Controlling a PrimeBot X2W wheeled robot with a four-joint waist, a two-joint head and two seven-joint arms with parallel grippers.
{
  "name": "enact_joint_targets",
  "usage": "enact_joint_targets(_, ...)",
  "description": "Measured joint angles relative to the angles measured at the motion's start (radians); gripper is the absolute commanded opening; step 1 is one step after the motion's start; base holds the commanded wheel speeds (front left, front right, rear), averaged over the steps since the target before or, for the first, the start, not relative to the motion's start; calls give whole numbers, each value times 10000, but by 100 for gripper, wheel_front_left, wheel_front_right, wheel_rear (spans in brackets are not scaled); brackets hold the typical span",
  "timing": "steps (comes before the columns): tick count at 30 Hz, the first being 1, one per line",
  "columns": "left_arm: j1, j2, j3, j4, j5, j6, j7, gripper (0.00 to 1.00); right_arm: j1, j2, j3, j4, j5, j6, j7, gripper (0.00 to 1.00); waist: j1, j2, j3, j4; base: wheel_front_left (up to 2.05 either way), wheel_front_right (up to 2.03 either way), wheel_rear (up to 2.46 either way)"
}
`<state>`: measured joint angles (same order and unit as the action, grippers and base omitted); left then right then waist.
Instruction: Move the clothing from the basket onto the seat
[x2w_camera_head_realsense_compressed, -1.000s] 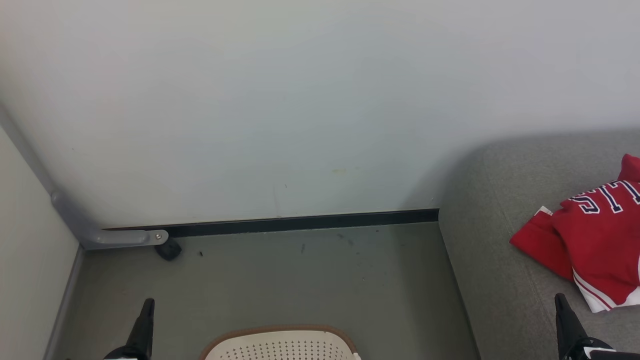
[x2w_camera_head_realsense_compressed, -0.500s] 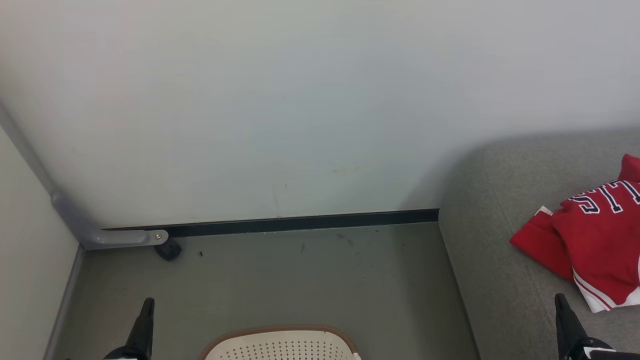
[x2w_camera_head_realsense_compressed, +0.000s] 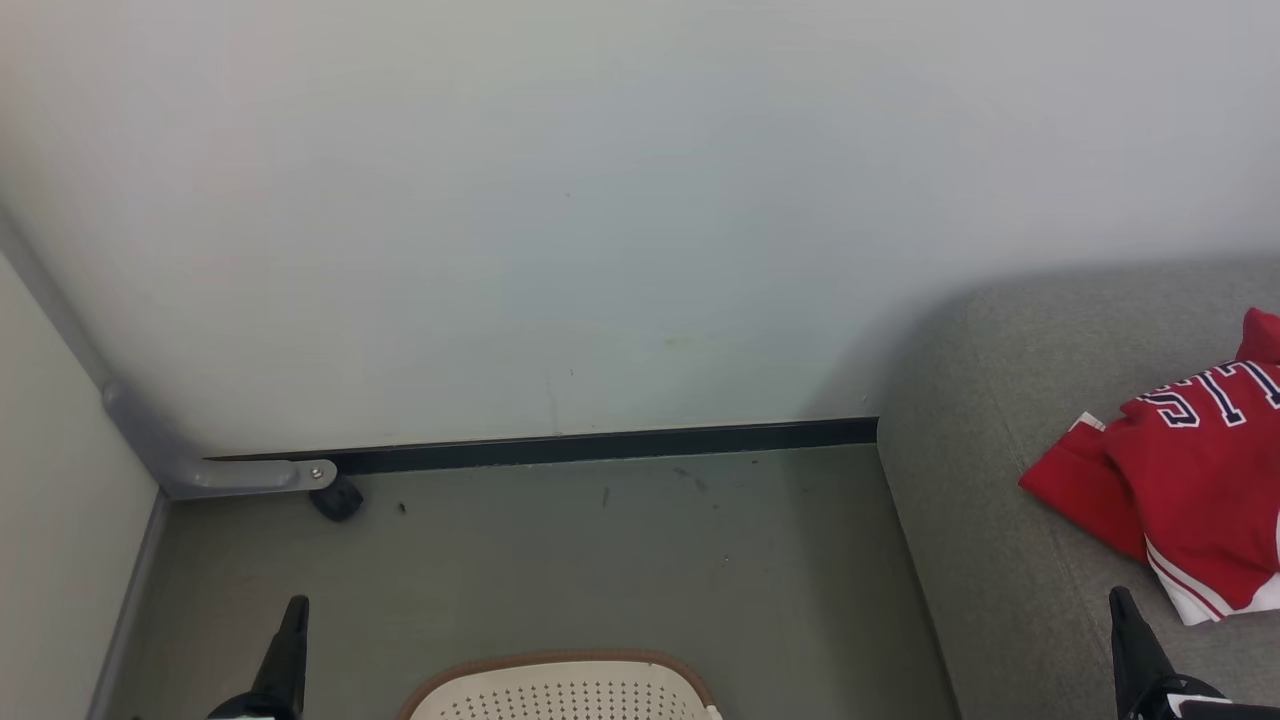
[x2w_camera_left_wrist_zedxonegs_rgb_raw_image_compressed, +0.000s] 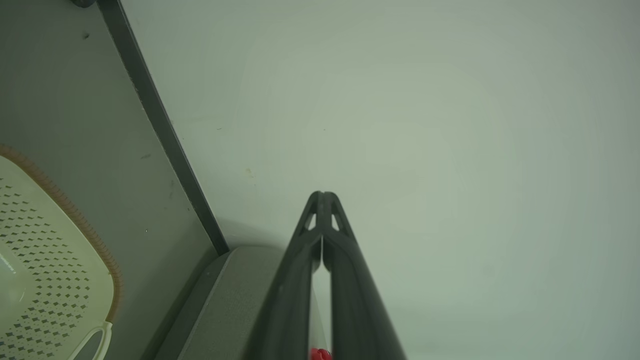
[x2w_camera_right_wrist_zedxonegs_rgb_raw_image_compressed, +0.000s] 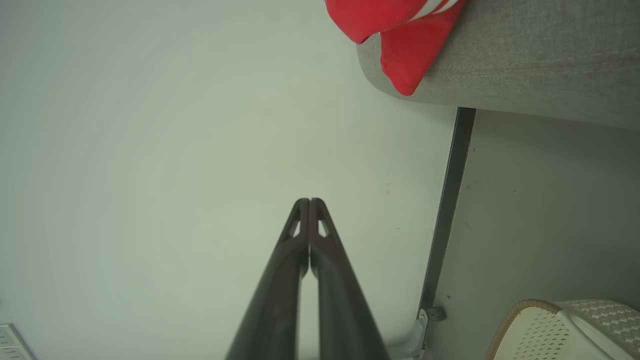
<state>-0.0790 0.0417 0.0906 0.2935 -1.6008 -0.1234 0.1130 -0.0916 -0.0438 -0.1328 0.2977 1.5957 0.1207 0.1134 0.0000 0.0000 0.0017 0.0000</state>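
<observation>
The clothing, a red jersey with white stripes and dark letters, lies crumpled on the seat at the right of the head view. In the right wrist view a red fold reaches the cushion's rounded edge. The basket stands on the floor just beside the seat. The stretch of its holed wall in the left wrist view has no red cloth in it, and the rest of its inside is hidden. The left gripper hangs over the floor to the left of the basket, its jaws pressed together on nothing. The right gripper hangs over the front of the seat near the jersey, its jaws likewise together and empty. By the look of it, the moving is done or nearly so. The next move calls for a look down into the basket, and if a garment remains, one gripper must part its jaws and reach in for it
</observation>
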Motion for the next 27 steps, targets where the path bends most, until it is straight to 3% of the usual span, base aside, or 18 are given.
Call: enact_joint_targets(27,0,0,0,12,0,0,0,0,0,0,0,2,0,23,-2,0,0,0,0,0,0,0,0)
